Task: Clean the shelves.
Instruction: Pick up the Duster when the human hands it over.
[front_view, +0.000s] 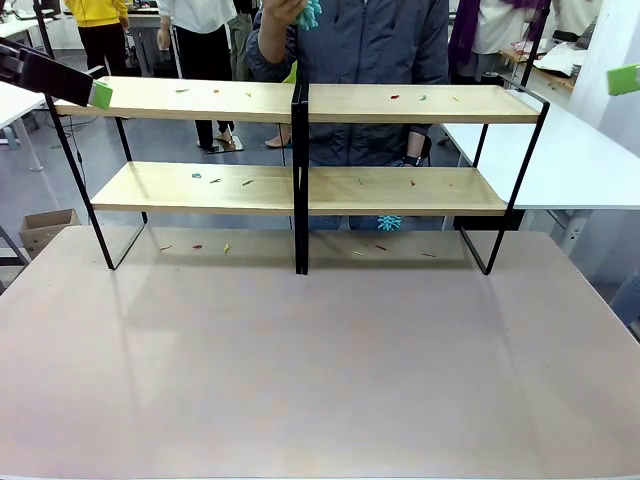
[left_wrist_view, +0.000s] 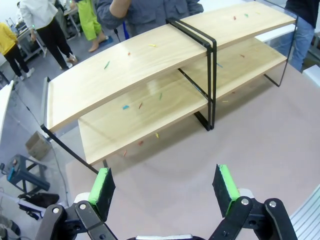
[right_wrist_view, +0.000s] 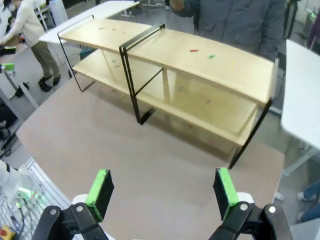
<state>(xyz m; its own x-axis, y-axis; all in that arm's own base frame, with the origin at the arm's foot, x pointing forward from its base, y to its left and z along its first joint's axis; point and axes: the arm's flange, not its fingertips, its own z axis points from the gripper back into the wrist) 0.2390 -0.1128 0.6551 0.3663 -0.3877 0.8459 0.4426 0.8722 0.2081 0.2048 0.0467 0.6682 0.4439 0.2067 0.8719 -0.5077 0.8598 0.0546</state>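
The shelves (front_view: 440, 105) are seen standing upright, with the brownish-pink tabletop (front_view: 320, 370) spread beneath and in front of them. Small coloured scraps (front_view: 196, 176) are scattered over both boards and under the lower one. The left gripper (left_wrist_view: 164, 186) is held with its jaws wide apart and nothing between them. The shelves are placed ahead of it and lower, well apart (in the front view one green pad is lined up with the left end of the upper board). The right gripper (right_wrist_view: 162, 192) is likewise spread and empty, and the shelves are found ahead of it, their right end nearest. A person (front_view: 370, 50) is stationed just behind the shelves.
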